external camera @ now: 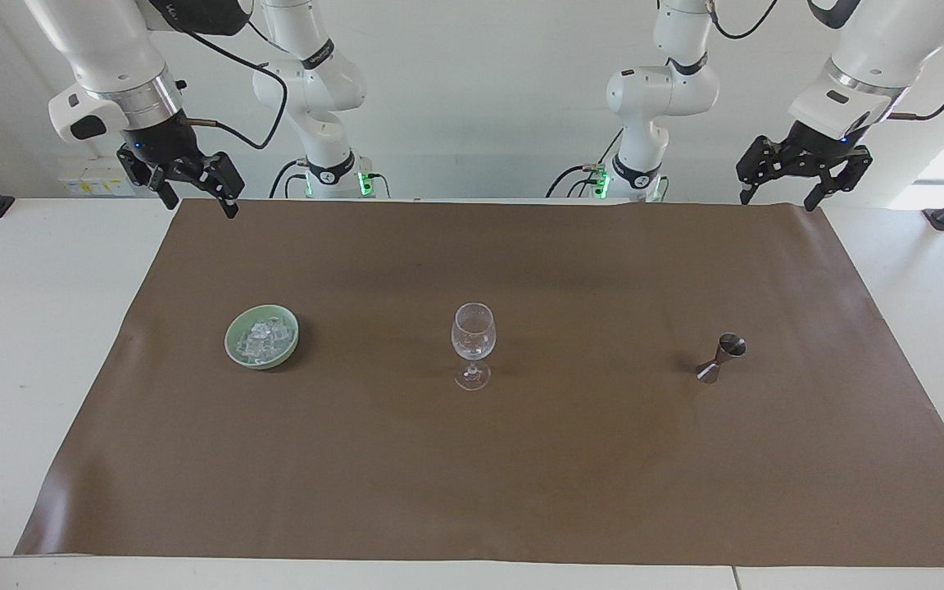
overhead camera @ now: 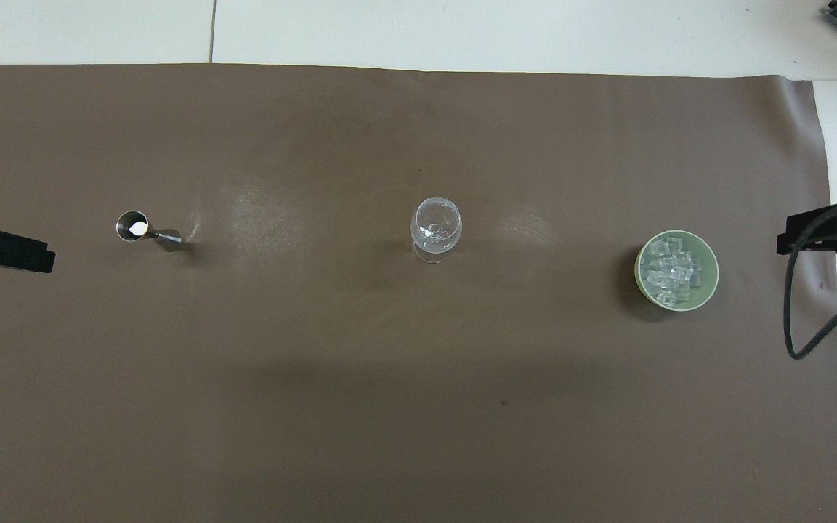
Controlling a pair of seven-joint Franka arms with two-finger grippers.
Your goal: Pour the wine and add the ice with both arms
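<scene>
Our left gripper point(external camera: 782, 197): raised at our end of the table, fingers spread, empty. Our right gripper point(external camera: 200, 201): likewise raised, fingers spread, empty.

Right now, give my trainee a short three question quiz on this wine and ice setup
1. True or false: the wine glass stands between the jigger and the green bowl.
2. What does the bowl hold: A ice cubes, B liquid, C nothing?
3. Fill in: the left gripper and the right gripper are both ____, holding nothing.

Key: 1 true; 2 A; 3 open.
</scene>
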